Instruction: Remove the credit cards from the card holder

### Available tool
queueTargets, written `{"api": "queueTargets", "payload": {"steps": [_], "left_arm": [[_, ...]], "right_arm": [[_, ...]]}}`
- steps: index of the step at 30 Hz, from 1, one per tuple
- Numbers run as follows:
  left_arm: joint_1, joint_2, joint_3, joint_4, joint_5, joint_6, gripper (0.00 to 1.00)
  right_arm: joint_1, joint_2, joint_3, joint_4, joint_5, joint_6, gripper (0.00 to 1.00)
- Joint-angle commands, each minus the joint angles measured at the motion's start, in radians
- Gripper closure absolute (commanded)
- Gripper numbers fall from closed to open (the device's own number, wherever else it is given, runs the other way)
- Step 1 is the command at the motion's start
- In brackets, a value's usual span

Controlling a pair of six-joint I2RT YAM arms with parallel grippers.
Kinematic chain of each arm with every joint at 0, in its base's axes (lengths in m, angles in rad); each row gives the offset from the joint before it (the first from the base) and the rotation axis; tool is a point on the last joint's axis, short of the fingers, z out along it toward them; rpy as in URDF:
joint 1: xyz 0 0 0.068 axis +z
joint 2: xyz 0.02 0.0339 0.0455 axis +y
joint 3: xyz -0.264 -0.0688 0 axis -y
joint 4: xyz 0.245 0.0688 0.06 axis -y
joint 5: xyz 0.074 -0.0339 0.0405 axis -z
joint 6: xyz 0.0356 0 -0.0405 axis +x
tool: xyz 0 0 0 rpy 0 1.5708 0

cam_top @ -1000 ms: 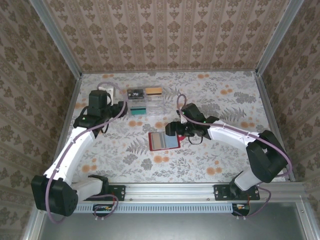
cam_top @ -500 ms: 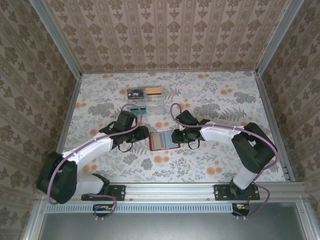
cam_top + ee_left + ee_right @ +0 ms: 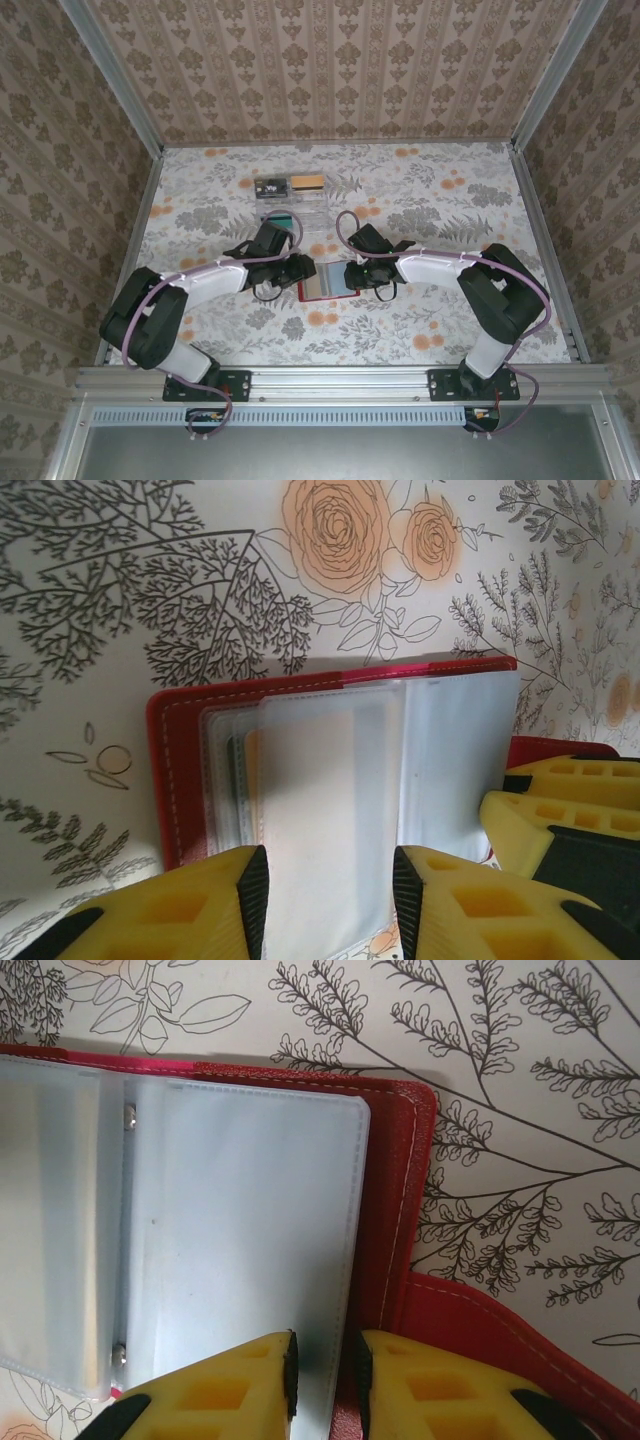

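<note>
A: What's changed over the last second?

B: The left arm has swung in from the left side of the table (image 3: 440, 190). The left gripper (image 3: 328, 900) is now at the left edge of the card holder (image 3: 328, 283). The right gripper (image 3: 323, 1380) was already at the right edge. Both have narrowed.

A: Gripper states?

B: Right: jaws nearly pressed together on the outer edge of the right sleeve (image 3: 250, 1240) and the red cover. Looks like a pinch. Left: jaws half spread around the sleeve stack (image 3: 320, 780). Can't tell if they bite.

A: Holder position?

B: It lies open and flat at table centre, between the two grippers, sleeves up. Its red tab (image 3: 480, 1335) sticks out beside the right gripper.

A: What does it mean for the task?

B: I'd say both sides are braced and extraction is about to start. No card is out yet, and I can't make out the cards inside the sleeves.

A: Anything beyond?

B: A clear box (image 3: 292, 205) toward the far side, well apart.
</note>
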Motion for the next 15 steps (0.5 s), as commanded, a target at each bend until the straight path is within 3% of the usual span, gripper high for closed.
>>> {"api": "queueTargets", "payload": {"steps": [1,15], "left_arm": [[-0.009,0.018,0.034,0.004,0.026,-0.002,0.60],[-0.019,0.078,0.065,-0.079,0.005,0.013,0.60]], "right_arm": [[0.012,0.032,-0.006,-0.025,0.008,0.005,0.74],[0.011,0.035,-0.007,-0.022,0.002,0.009,0.74]]}}
